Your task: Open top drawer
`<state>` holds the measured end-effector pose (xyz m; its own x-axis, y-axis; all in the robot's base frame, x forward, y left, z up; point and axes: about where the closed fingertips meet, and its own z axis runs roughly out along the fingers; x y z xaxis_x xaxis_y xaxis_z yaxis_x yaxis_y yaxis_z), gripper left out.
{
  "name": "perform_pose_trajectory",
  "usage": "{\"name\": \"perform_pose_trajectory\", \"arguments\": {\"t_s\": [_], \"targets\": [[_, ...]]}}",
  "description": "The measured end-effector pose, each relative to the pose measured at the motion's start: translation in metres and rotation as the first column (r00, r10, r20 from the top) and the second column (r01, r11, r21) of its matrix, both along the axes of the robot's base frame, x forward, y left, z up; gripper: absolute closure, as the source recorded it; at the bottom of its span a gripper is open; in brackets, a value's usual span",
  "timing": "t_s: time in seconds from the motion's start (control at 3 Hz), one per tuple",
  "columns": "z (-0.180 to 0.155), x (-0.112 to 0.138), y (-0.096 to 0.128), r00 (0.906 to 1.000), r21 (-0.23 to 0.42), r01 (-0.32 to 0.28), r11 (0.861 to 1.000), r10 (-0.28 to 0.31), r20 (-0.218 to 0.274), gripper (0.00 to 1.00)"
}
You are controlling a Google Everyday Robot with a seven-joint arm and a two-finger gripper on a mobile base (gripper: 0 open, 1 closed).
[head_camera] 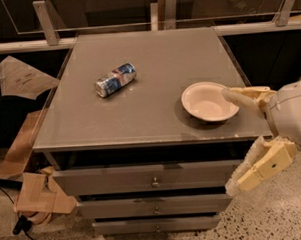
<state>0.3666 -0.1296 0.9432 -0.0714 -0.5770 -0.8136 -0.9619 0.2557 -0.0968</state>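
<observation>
The top drawer (113, 178) is the grey front right under the cabinet top, with a small round metal knob (154, 182) at its centre. It stands out a little, with a dark gap above it. My gripper (235, 142) is at the right of the cabinet, open. Its upper cream finger (237, 100) reaches over the top's right edge beside the white bowl (208, 101). Its lower finger (262, 166) hangs beside the drawer's right end. It holds nothing.
A can (115, 79) lies on the grey cabinet top (90, 119). Two narrower drawers (119, 208) sit below. Torn cardboard (36, 192) lies on the floor at the left. A railing (111, 28) runs behind.
</observation>
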Motion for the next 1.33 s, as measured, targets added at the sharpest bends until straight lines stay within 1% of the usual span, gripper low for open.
{"name": "perform_pose_trajectory", "arguments": {"t_s": [0.33, 0.67, 1.0, 1.33], "targets": [[0.0, -0.001, 0.002, 0.9999, -0.006, 0.005, 1.0, -0.005, 0.009, 0.0], [-0.02, -0.005, 0.008, 0.998, -0.057, 0.048, 0.997, -0.046, 0.044, 0.0], [-0.048, -0.002, 0.011, 0.9914, -0.083, 0.112, 0.99, -0.105, 0.079, 0.0], [-0.078, 0.004, 0.018, 0.9863, -0.113, 0.131, 0.985, -0.118, 0.115, 0.0]]}}
